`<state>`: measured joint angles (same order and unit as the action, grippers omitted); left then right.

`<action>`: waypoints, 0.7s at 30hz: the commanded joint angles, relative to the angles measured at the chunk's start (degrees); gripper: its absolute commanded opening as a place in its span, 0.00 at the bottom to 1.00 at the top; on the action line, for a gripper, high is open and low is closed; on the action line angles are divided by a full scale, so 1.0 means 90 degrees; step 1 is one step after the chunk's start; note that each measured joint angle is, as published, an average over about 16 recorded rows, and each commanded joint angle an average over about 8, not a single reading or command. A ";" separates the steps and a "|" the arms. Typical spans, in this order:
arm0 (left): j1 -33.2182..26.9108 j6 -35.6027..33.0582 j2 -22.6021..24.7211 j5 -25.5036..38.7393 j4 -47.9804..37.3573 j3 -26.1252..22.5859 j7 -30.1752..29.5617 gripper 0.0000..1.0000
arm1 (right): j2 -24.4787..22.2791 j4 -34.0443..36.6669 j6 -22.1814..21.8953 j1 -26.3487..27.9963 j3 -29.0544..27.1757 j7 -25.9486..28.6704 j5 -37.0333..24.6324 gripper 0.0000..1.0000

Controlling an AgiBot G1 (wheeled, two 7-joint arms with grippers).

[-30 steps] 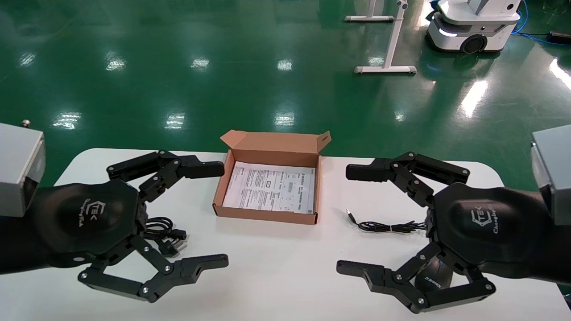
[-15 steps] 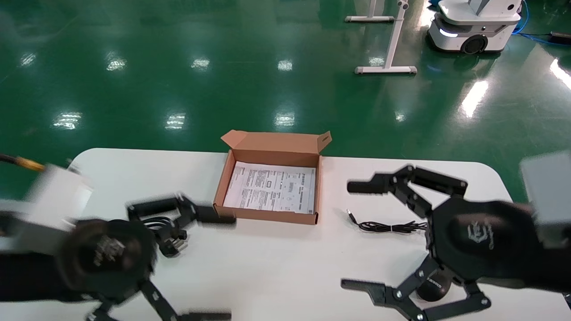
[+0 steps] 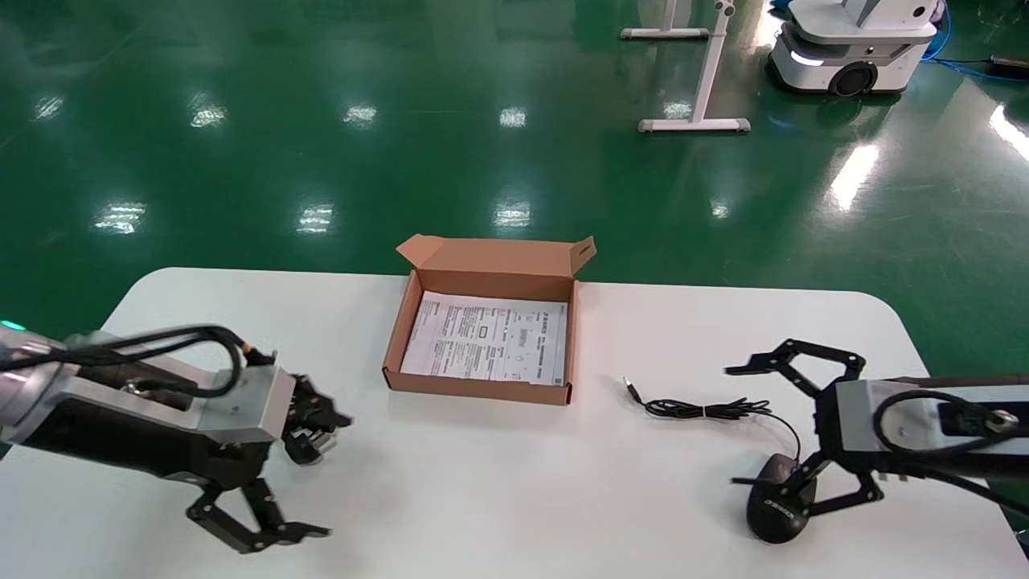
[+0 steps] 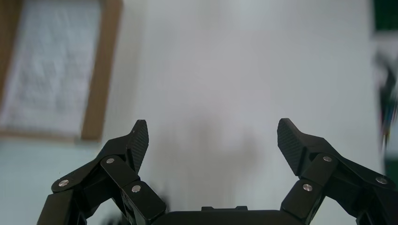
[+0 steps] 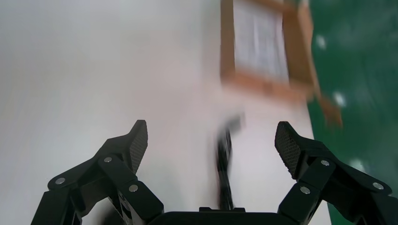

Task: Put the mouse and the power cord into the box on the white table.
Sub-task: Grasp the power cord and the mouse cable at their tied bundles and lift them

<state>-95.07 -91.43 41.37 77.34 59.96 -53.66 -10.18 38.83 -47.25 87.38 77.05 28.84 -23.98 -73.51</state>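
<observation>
Right now both grippers hang with jaws spread: the right gripper (image 3: 744,426) beside the mouse (image 3: 777,508) on the bench (image 3: 498,482), likely light, smooth, best pinched across its sides.

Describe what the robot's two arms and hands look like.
Both match: the left hand and right hand are black two-fingered claws of riveted linkage bars with ridged, textured fingertips. Behind each sits a silver-grey metal wrist block, black arm casing and looping black cables.

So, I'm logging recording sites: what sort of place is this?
Probably a robotics lab or factory test floor: a glossy green floor, a white wheeled robot parked in the background, and the white table as workstation.
</observation>
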 commanded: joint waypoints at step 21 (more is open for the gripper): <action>-0.1431 0.0577 0.1871 0.1385 -0.5061 -0.2002 0.2727 1.00 | 0.1807 0.3621 -0.1248 0.1542 0.0764 -0.2535 -0.1789 1.00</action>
<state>-107.72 -86.00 57.75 89.45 15.12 -71.41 13.94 54.81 -15.05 76.52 90.73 35.69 -46.59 -89.49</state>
